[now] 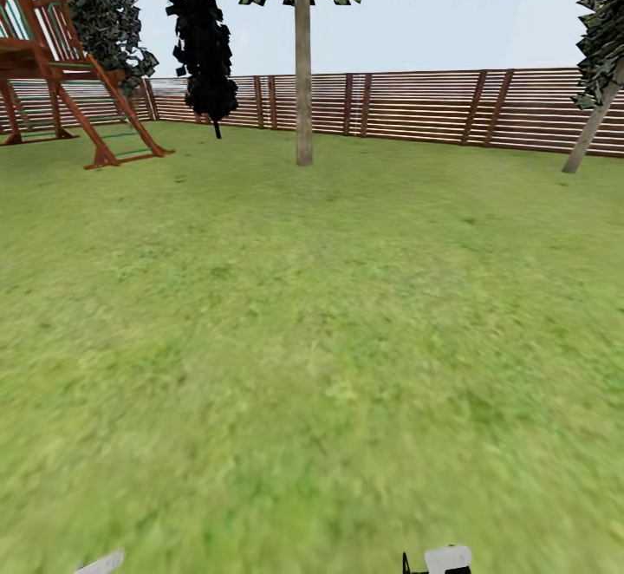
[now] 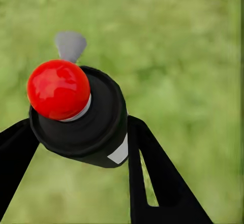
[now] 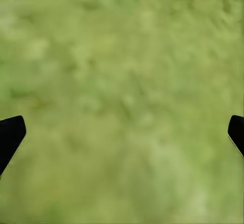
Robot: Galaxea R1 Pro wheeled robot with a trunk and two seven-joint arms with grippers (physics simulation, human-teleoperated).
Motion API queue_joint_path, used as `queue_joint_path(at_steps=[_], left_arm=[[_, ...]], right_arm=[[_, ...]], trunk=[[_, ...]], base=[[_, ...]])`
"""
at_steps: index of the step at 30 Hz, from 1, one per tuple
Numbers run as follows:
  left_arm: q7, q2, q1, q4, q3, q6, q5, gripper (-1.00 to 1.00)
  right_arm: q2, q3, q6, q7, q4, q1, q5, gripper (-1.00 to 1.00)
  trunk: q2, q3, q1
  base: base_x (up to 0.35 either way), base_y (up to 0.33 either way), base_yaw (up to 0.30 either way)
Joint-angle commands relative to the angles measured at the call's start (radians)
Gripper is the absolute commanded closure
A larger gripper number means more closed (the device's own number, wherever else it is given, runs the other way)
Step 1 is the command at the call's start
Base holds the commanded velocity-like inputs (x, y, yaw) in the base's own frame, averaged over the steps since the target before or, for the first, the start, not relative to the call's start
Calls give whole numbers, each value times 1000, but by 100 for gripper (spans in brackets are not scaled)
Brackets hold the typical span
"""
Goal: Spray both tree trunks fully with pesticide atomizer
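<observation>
**Atomizer in my left jaws, first trunk far ahead**

Starting on my left: my left gripper [image 2: 81,142] has its two black fingers pressed against either side of the pesticide atomizer [image 2: 79,115], a dark round-bodied sprayer topped with a glossy red ball, a light grey nozzle tip poking out beyond it. I judge it held off the green lawn [image 1: 312,340], since blurred grass lies well behind it. So the pickup looks done, and the step in hand is getting within spraying reach of a tree.

From my head, at far left stands a red-brown wooden play frame with green rungs [image 1: 61,62], then a black thin-stemmed conifer [image 1: 206,54]. Near the middle rises the tree with the straight, smooth beige-grey trunk [image 1: 303,62], well apart from me across open grass, in front of the brown slatted wooden fence [image 1: 416,106]. At far right a second pale trunk leans [image 1: 594,127]; whether it is the other task tree I cannot tell.

My right gripper [image 3: 122,132] hangs over bare grass, fingers spread wide, nothing between them.

Next I should roll forward toward the middle trunk, then raise my left arm and aim the nozzle at the bark.
</observation>
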Motion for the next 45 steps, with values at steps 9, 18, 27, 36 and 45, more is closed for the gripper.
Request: queue_joint_path(at_steps=[9,18,27,36,45], left_arm=[[4,0,0,0,-8,-1,4,100],[4,0,0,0,-8,-2,4,100],[4,0,0,0,-8,-2,4,100],[4,0,0,0,-8,-2,4,100],[4,0,0,0,-10,-2,4,100]], right_arm=[[0,-7,-2,-5,1,-1,11,-100],[0,-7,-1,-5,1,-1,11,-100],[0,-7,-2,-5,1,-1,11,-100],[1,-7,-2,-5,1,-1,11,-100],[0,-7,-1,-5,1,-1,11,-100]], trunk=[[0,-1,0],[0,-1,0],[0,-1,0],[0,-1,0],[0,-1,0]], base=[[336,0,0],[336,0,0],[336,0,0],[336,0,0],[336,0,0]])
